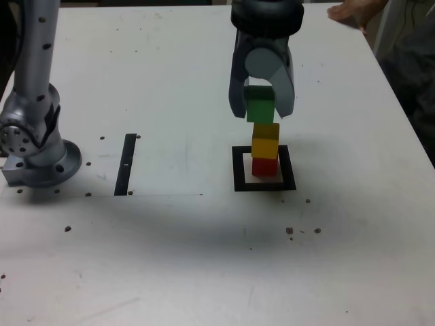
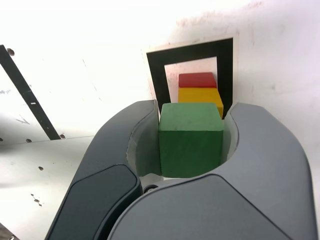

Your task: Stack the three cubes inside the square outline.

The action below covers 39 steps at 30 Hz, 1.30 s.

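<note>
A white table point(image 1: 170, 258), speckled with small dark marks, carries a black square outline point(image 1: 238, 170) with a white centre toward the exterior view's right. A red cube point(image 1: 265, 167) sits inside it. A straight black strip point(image 1: 126, 165) lies to the left, beside the arm's grey base point(image 1: 42, 163) at the left edge.

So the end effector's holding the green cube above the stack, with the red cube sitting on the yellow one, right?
Not quite: the exterior view shows the yellow cube on the red cube. The end effector does hold the green cube above the stack.
</note>
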Motion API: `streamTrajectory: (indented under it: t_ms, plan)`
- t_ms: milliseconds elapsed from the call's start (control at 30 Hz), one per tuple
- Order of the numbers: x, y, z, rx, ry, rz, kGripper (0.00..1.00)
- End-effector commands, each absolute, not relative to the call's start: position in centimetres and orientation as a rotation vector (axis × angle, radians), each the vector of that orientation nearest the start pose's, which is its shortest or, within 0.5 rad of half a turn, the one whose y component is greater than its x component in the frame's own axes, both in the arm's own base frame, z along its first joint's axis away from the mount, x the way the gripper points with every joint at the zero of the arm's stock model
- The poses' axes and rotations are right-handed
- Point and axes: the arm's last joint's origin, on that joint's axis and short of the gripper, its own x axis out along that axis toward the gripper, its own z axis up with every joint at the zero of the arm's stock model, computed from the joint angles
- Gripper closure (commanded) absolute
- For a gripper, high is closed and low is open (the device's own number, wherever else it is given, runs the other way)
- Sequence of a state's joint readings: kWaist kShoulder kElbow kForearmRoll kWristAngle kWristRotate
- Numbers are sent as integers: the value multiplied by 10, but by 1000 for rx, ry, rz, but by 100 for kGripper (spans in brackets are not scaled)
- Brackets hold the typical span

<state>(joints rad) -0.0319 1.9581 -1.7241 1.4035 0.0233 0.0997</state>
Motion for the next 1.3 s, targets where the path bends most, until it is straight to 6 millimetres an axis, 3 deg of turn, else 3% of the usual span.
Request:
streamTrajectory:
  t_ms: [0, 667, 733, 900, 933, 1267]
  plan:
    - [349, -14, 314, 123, 1630, -92, 67]
    - [354, -23, 302, 113, 1622, -119, 65]
    - [354, -23, 300, 112, 1624, -120, 54]
    - [353, -23, 297, 110, 1633, -122, 6]
    - [353, -23, 296, 110, 1634, -122, 2]
    - [351, -23, 297, 110, 1625, -122, 0]
